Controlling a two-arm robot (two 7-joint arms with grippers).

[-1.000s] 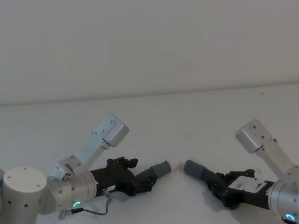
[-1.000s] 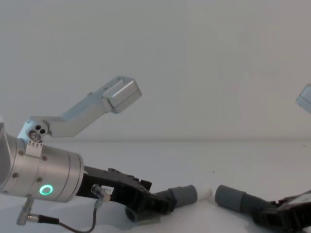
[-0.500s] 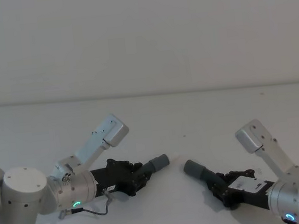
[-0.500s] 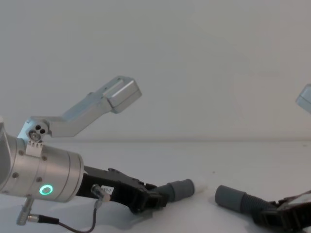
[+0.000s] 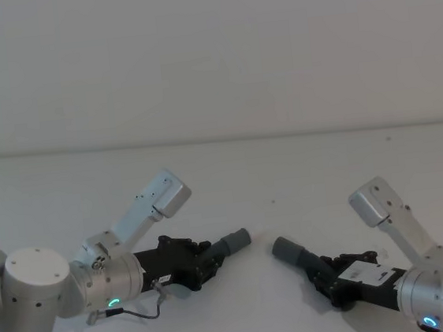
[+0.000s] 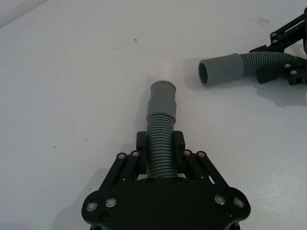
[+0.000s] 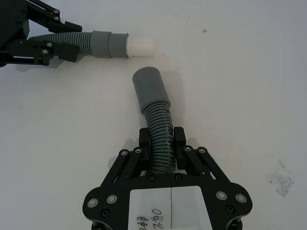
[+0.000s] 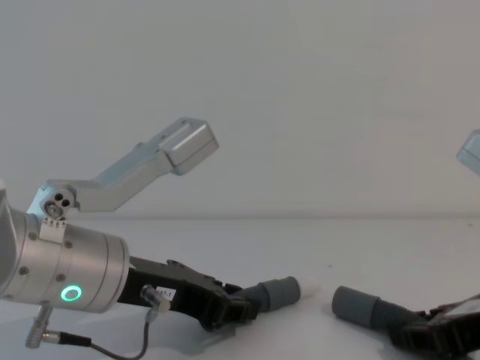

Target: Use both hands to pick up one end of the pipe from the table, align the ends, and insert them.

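Note:
The pipe is in two pieces. My left gripper (image 5: pixel 204 261) (image 6: pixel 160 143) (image 8: pixel 232 307) is shut on the corrugated body of one hose (image 6: pixel 160 129). Its grey cuff (image 5: pixel 233 242) (image 8: pixel 277 292) tilts slightly up and ends in a white tip (image 7: pixel 140 46). My right gripper (image 5: pixel 324 274) (image 7: pixel 160 139) is shut on the other hose (image 7: pixel 158 129), low over the table. That hose's plain wider grey cuff (image 5: pixel 287 250) (image 8: pixel 358 306) (image 6: pixel 220 69) points toward the left one. The two ends are apart, with a short gap between them, and are not in line.
The white table (image 5: pixel 286 175) runs back to a plain white wall. A loose black cable (image 5: pixel 142 313) hangs under the left wrist. Both silver forearms (image 5: pixel 150 205) (image 5: pixel 384 208) rise behind the grippers.
The left gripper has stayed in place and closed its fingers, raising its hose's cuff off the table and widening the gap a little. The right gripper and its hose have barely moved.

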